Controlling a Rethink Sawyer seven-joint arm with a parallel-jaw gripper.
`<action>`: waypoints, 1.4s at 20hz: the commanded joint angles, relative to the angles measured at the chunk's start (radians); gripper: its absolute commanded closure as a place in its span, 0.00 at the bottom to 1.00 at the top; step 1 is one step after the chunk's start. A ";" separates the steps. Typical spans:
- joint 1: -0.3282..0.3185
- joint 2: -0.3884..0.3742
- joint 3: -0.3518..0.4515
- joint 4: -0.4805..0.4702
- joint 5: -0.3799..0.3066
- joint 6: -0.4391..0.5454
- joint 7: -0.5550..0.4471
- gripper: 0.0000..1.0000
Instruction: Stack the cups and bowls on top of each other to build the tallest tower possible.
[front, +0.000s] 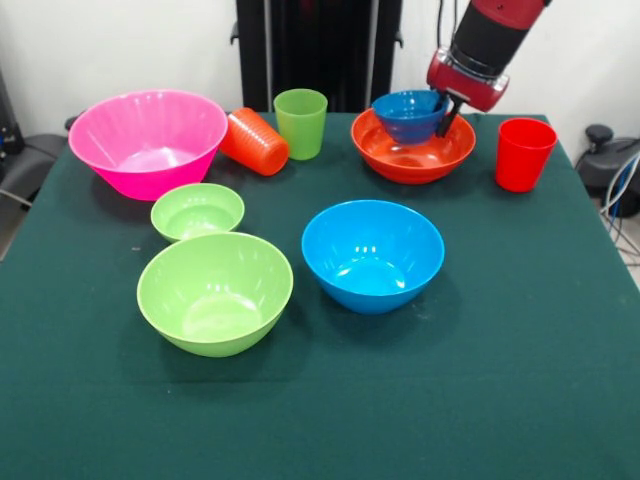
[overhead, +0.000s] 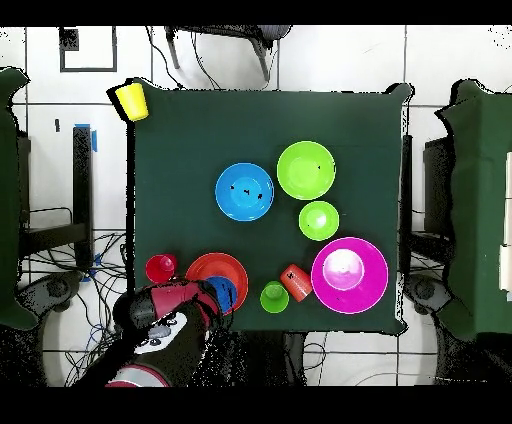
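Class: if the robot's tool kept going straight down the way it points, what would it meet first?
Probably the wide orange bowl, beneath the small dark blue bowl, whose rim the tool already holds.

I see the small dark blue bowl (front: 408, 113) held tilted by my gripper inside the wide orange bowl (front: 413, 153), with the red cup (front: 524, 153) upright just beside them. The orange cup (front: 254, 141) lies on its side between the pink bowl (front: 148, 141) and the upright green cup (front: 300, 123). The small green bowl (front: 197, 211), big green bowl (front: 215, 291) and blue bowl (front: 372, 254) sit apart, upright; the yellow cup (overhead: 132, 100) is off the table's corner.
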 joint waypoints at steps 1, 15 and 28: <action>-0.017 0.080 0.130 0.011 0.046 -0.118 0.175 1.00; -0.039 0.113 0.133 0.016 0.035 -0.174 0.156 1.00; -0.030 0.117 0.134 0.006 0.040 -0.151 0.151 1.00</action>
